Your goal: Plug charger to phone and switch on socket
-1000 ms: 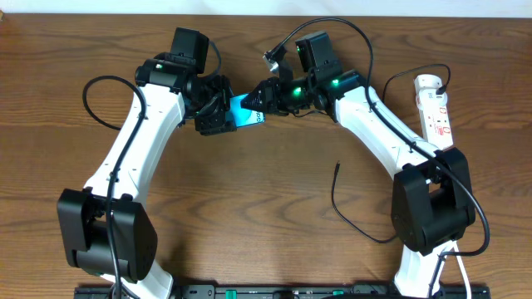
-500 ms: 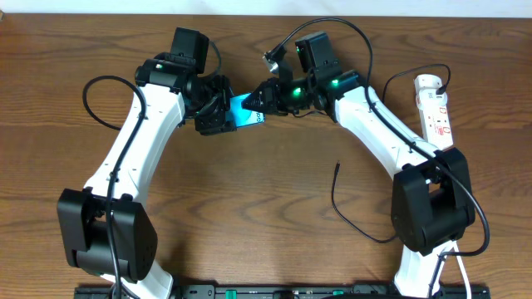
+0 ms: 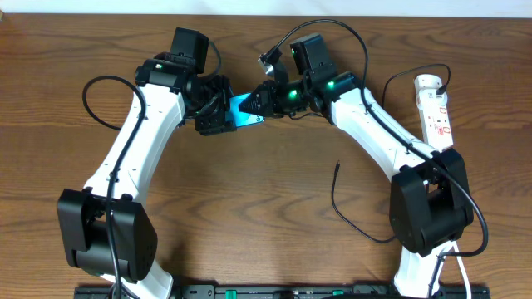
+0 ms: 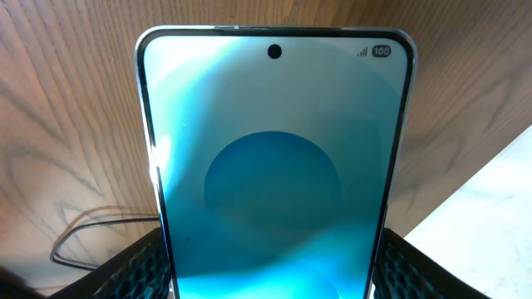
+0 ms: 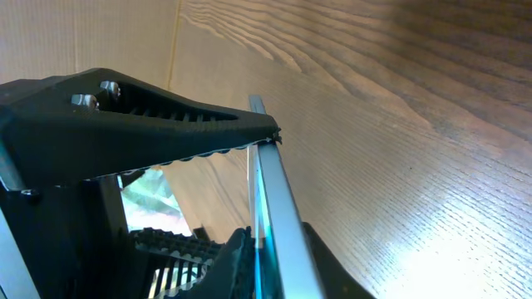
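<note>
The phone (image 3: 243,113), its screen lit teal, is held above the table between both arms. My left gripper (image 3: 221,116) is shut on its long sides, and in the left wrist view its fingers (image 4: 133,267) press the phone (image 4: 274,149) from both sides. My right gripper (image 3: 263,103) is closing on the phone's other end. In the right wrist view the phone (image 5: 270,195) shows edge-on with a finger by each face. The charger (image 3: 353,223) lies loose on the table, its plug tip (image 3: 337,165) free. The socket (image 3: 435,106) lies at the far right.
The left gripper's finger (image 5: 141,124) fills the upper left of the right wrist view. Black arm cables loop at the left (image 3: 86,108) and over the right arm (image 3: 349,29). The socket's white cord (image 3: 453,262) runs down by the right arm's base.
My right gripper has barely moved and its jaws are closing on the phone's end. The left gripper and the phone have stayed put.
</note>
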